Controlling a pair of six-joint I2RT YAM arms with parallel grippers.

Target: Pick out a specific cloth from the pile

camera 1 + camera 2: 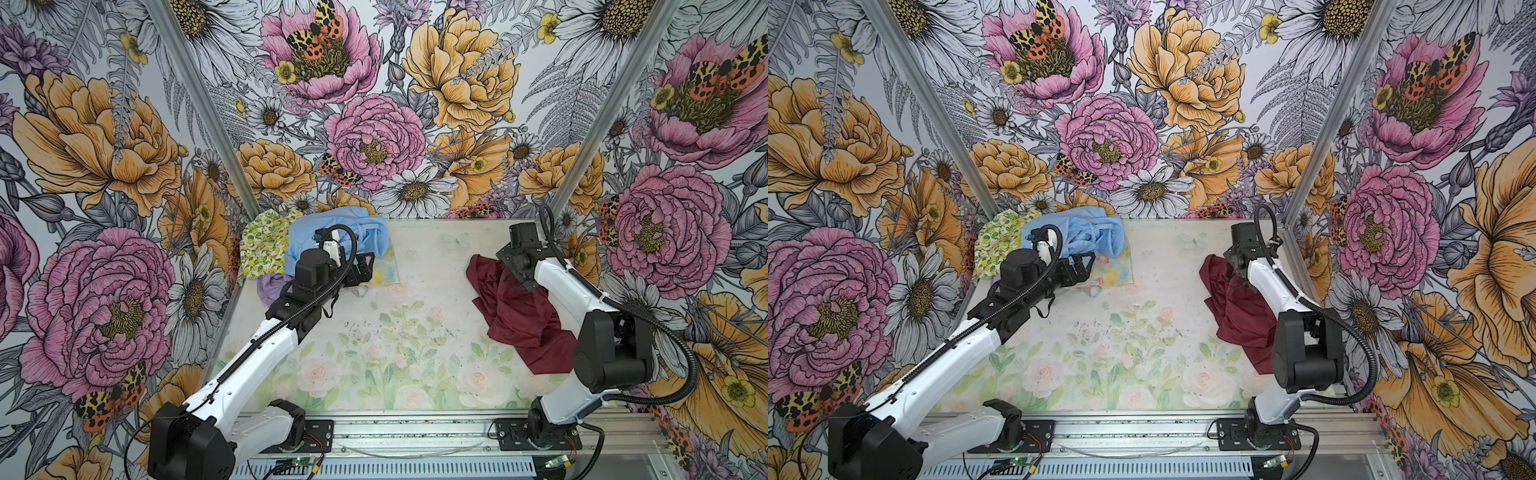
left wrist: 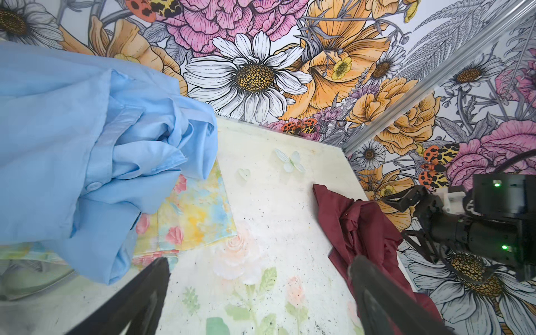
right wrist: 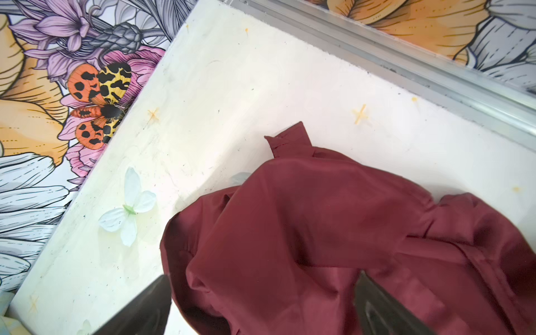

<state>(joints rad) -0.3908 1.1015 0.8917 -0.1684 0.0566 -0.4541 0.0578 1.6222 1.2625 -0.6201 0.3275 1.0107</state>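
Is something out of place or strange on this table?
The maroon garment lies crumpled alone on the right side, apart from the pile in the far left corner. The table is also speckled with small dark specks.

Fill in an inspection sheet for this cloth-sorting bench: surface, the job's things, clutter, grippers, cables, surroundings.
Surface: table with a pale floral print, dotted with dark specks.
Job's things: maroon cloth crumpled on the right side, apart from the pile in the far left corner, which holds a light blue garment, lemon-print cloth, lavender cloth and pastel floral cloth.
Clutter: nothing seen.
Grippers: left gripper open and empty beside the pile; right gripper open over the maroon cloth.
Cables: black corrugated hoses run along both arms.
Surroundings: flower-printed walls, aluminium frame posts.
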